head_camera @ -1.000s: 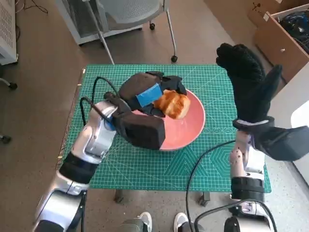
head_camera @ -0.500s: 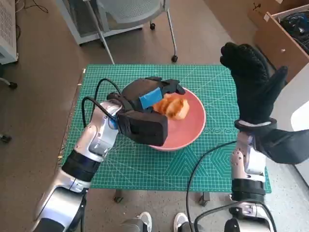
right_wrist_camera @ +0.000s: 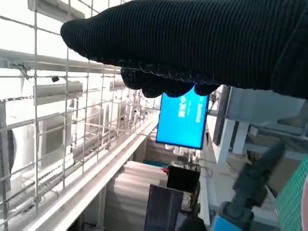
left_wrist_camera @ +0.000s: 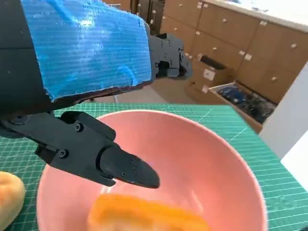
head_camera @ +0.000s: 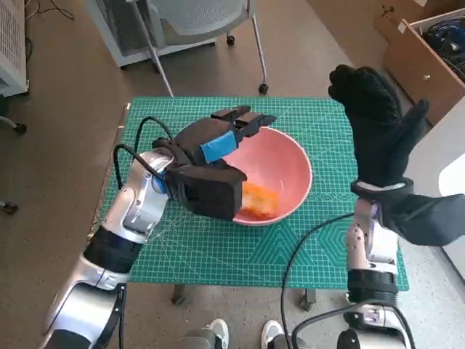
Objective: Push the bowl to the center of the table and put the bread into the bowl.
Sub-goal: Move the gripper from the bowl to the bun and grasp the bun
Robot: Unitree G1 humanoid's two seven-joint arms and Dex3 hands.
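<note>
The pink bowl (head_camera: 280, 171) sits near the middle of the green cutting mat (head_camera: 218, 254). A golden piece of bread (head_camera: 260, 200) lies blurred inside the bowl at its near side; the left wrist view shows the bread (left_wrist_camera: 144, 214) on the bowl's (left_wrist_camera: 211, 163) floor. My left hand (head_camera: 218, 142) hovers over the bowl's left rim with fingers spread and nothing in them. A second bread-like lump (left_wrist_camera: 9, 197) shows just outside the bowl in the left wrist view. My right hand (head_camera: 374, 120) is raised high above the mat's right edge, fingers apart, holding nothing.
An office chair (head_camera: 196, 22) stands beyond the table's far edge. Wooden cabinets and a box of cables (head_camera: 436, 43) are at the far right. A person's feet (head_camera: 243, 334) show below the table's near edge. The right wrist view looks upward at a blue screen (right_wrist_camera: 185, 118).
The bread has left my left hand and dropped into the bowl's near side. The left hand's fingers have spread apart and lifted slightly. The right hand stays raised.
</note>
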